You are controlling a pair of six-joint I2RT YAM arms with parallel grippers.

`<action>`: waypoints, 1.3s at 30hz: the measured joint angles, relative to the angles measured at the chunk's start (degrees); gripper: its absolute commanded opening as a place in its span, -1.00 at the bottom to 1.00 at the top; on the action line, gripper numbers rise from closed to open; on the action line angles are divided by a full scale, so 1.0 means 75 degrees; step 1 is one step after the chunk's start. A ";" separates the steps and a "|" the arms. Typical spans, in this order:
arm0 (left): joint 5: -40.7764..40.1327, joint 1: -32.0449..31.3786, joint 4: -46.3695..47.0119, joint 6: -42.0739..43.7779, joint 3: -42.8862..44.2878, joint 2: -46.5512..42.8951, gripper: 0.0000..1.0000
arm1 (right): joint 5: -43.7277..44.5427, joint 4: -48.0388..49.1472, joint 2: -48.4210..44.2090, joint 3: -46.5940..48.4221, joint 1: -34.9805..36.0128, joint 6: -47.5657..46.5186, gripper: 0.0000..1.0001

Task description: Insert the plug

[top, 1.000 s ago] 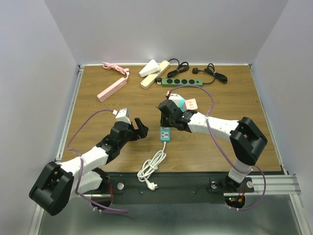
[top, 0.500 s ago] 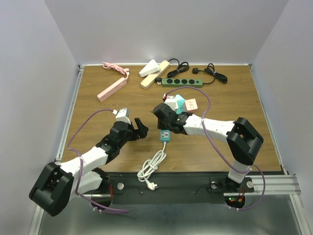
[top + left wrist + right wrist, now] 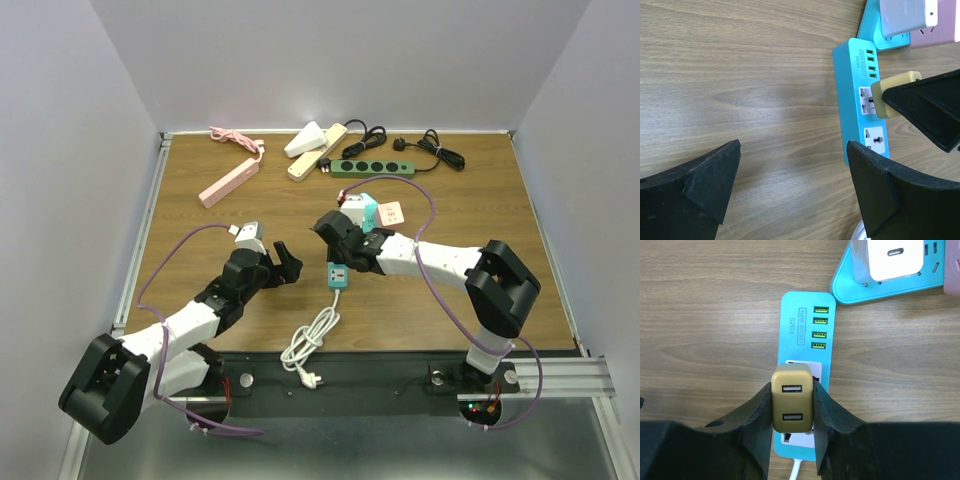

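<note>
Our right gripper (image 3: 792,407) pinches the tan plug (image 3: 792,390) square over a socket (image 3: 869,105) of the blue power strip (image 3: 807,325), lined up to press in; our left gripper (image 3: 792,160) hangs spread wide nearby

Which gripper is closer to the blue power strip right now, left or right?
Right. The right gripper, shut on the tan charger, is directly over the blue power strip at a socket; the left gripper hangs open beside the strip, clear of it.
</note>
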 measured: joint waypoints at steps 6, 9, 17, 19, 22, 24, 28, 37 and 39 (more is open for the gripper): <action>0.0047 0.0000 0.0003 0.0000 0.0000 0.0000 0.97 | -0.0015 0.0000 0.0000 0.0000 0.0000 0.0047 -0.99; 0.0067 0.0003 0.0003 0.0000 0.0000 0.0000 0.97 | -0.0015 -0.0003 0.0000 0.0000 0.0000 0.0073 -0.99; 0.0102 0.0003 0.0009 0.0015 0.0000 0.0000 0.97 | 0.0064 0.0023 0.0061 0.0023 0.0000 0.0122 -0.99; 0.0117 0.0003 0.0017 0.0029 0.0000 0.0000 0.97 | 0.0087 0.0032 0.0152 0.0102 0.0000 0.0146 -0.99; 0.0134 0.0017 0.0035 0.0047 0.0000 0.0000 0.97 | 0.0111 0.0020 0.0332 0.0181 0.0000 0.0154 -0.99; 0.0149 0.0017 0.0035 0.0055 0.0000 0.0000 0.97 | 0.0114 0.0015 0.0437 0.0204 0.0003 0.0172 -0.99; 0.0154 0.0020 0.0035 0.0055 0.0000 0.0000 0.97 | 0.0152 0.0009 0.0463 0.0213 0.0044 0.0175 -0.99; 0.0207 0.0050 0.0041 0.0087 0.0000 0.0000 0.97 | 0.0408 -0.0015 0.0516 0.0213 0.0277 0.0201 -0.99; 0.0219 0.0050 0.0041 0.0099 0.0000 0.0000 0.97 | 0.0516 -0.0003 0.0577 0.0213 0.0393 0.0195 -0.99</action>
